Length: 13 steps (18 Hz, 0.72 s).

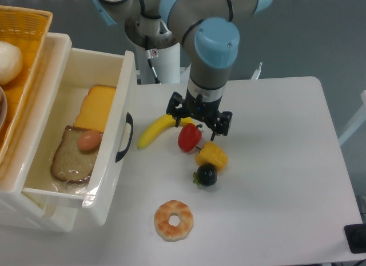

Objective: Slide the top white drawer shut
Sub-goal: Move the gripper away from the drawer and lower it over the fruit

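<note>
The drawer [86,134] stood pulled out; the gripper [199,122], jaws spread, hung over the pepper [188,138] beside the banana [152,132].

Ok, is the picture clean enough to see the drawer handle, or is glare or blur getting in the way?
Fixed camera: sharp and evenly lit; the black handle stands out crisply against the top white drawer, whose glossy front shows only mild sheen; soft shadows under the end effector; no motion blur.
</note>
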Each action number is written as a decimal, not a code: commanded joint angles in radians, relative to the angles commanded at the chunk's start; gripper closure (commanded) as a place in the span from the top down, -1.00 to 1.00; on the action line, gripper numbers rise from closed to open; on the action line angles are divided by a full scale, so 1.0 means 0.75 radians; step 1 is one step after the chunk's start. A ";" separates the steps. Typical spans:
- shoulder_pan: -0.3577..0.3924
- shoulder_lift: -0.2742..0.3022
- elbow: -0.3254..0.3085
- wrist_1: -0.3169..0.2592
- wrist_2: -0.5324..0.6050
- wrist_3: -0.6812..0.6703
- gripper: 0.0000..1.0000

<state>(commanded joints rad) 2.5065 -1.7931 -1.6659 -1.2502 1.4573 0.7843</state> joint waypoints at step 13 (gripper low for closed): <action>-0.061 -0.188 0.037 -0.016 -0.100 -0.205 1.00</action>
<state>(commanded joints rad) 2.4605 -1.9343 -1.6383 -1.2624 1.3824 0.6305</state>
